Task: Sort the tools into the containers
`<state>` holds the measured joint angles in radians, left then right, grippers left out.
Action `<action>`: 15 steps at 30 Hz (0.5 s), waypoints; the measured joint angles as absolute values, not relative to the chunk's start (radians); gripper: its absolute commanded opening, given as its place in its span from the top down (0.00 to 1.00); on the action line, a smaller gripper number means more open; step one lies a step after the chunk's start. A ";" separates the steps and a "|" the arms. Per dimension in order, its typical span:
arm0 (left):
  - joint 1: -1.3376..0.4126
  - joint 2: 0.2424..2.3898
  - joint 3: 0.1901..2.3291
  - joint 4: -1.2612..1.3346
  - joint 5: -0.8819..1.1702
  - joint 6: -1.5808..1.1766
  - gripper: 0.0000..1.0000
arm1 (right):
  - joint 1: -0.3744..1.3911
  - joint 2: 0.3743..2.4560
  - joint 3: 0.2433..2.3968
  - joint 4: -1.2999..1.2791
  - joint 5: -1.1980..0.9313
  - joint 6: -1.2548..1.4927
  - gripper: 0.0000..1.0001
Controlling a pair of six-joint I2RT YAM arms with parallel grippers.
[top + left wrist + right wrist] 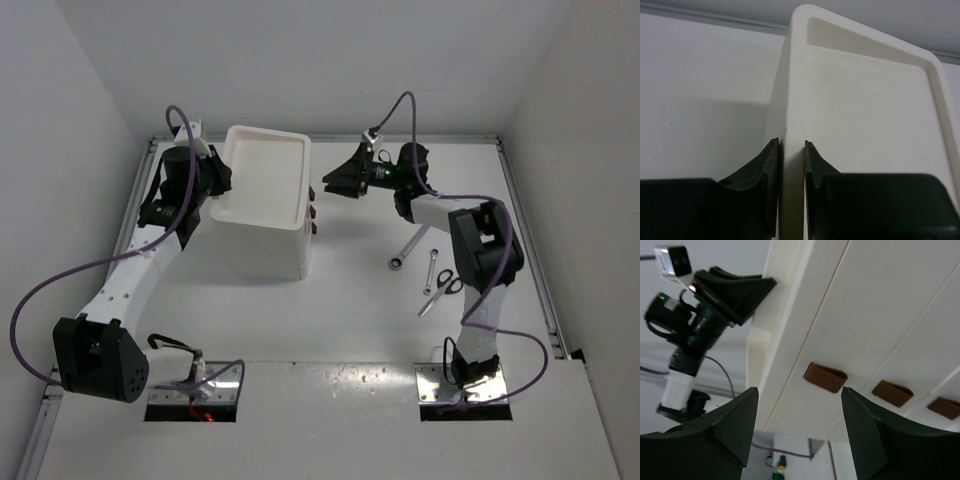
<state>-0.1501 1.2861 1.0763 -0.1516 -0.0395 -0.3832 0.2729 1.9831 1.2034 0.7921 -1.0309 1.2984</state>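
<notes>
Table (pixel 350 300): white, walled on the left, back and right. The arm bases are at the near edge.
Drawer box (pixel 265 185): left of centre towards the back. The tray top is bare and the drawer fronts face right.
Left gripper (pixel 791 145): clenched on the tray's left rim, one pad outside the wall and one inside.
Right gripper (pixel 799 390): fingers spread wide with nothing between them, just off the drawer face.
Knobs (pixel 313 212): three on the right face. The top one lies nearest the finger gap, and all drawers look flush.
Tools: the longer wrench (pixel 410 247), shorter wrench (pixel 430 270) and scissors (pixel 440 290) lie on the table right of the box, well apart from it. I cannot make out any pliers.
Step (judged): opening the top drawer, nothing sorted yet.
- Centre that knob between the fingers.
- Close squarely on it.
- Draw straight right along the drawer's line.
- The left pinch must be firm, or the box may slide or tip.
Room: open table between the drawer face and the tools. The back wall is near, and the right forearm hangs over the tools.
</notes>
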 measured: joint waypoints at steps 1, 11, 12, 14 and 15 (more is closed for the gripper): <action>-0.150 1.287 1.076 -0.151 -0.038 -0.384 1.00 | 0.273 2.023 1.208 0.887 -1.034 1.385 0.32; -0.109 1.281 1.053 -0.114 0.052 -0.402 1.00 | 0.291 2.321 1.237 1.191 -0.981 1.922 0.36; -0.108 1.280 1.050 -0.110 0.058 -0.404 1.00 | 0.292 2.321 1.240 1.206 -0.979 1.933 0.36; -0.105 1.280 1.048 -0.107 0.064 -0.406 1.00 | 0.294 2.321 1.248 1.232 -0.974 1.950 0.38; -0.104 1.280 1.044 -0.105 0.065 -0.406 1.00 | 0.297 2.321 1.251 1.242 -0.971 1.956 0.38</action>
